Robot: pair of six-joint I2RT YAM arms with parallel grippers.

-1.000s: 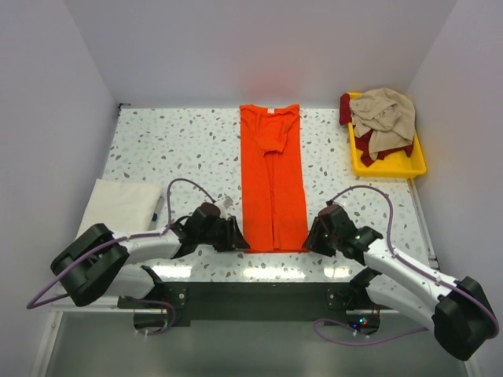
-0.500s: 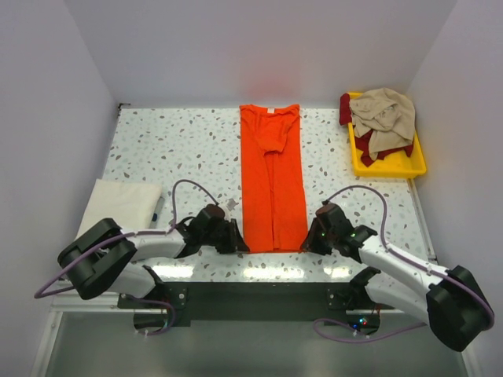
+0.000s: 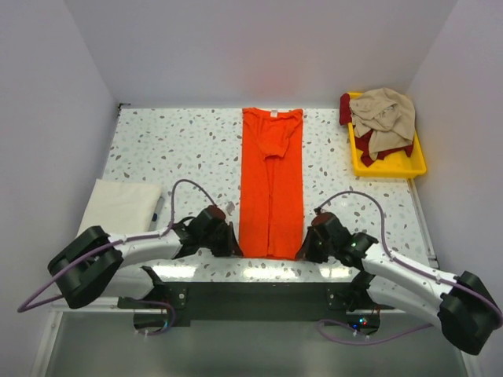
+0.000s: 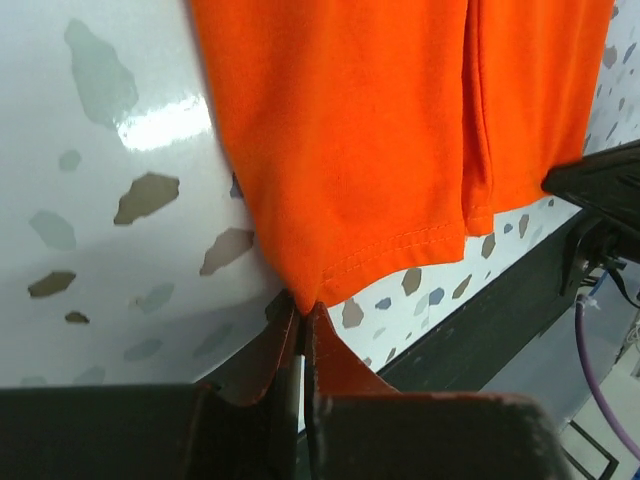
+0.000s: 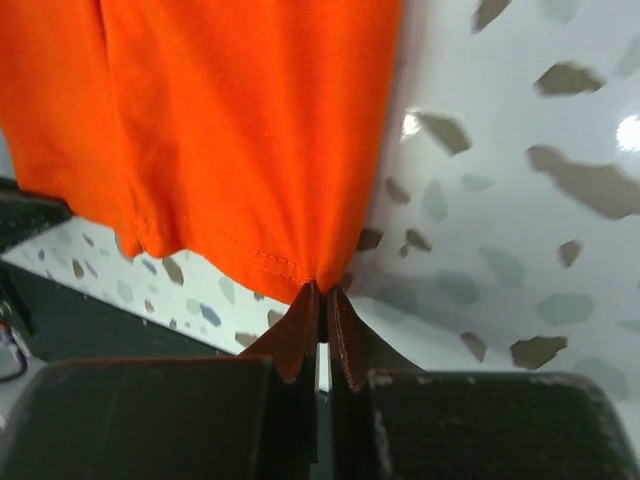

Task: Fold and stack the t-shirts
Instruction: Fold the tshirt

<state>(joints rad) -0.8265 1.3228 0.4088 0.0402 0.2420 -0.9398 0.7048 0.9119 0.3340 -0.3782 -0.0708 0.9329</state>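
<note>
The orange t-shirt lies folded into a long narrow strip down the middle of the table, its white neck tag at the far end. My left gripper is shut on its near left hem corner. My right gripper is shut on its near right hem corner. Both corners are pinched at the fingertips, close to the table's near edge. A beige t-shirt and a dark red t-shirt lie crumpled in the yellow tray. A folded cream-white t-shirt lies at the left.
The yellow tray stands at the far right corner. The speckled table's near edge meets a dark rail just on the near side of the two grippers. White walls close in the left, right and far sides.
Both grippers have closed in on the shirt's near hem corners and pulled them slightly toward the near edge; the strip has shifted a little nearer and narrowed at the hem.
</note>
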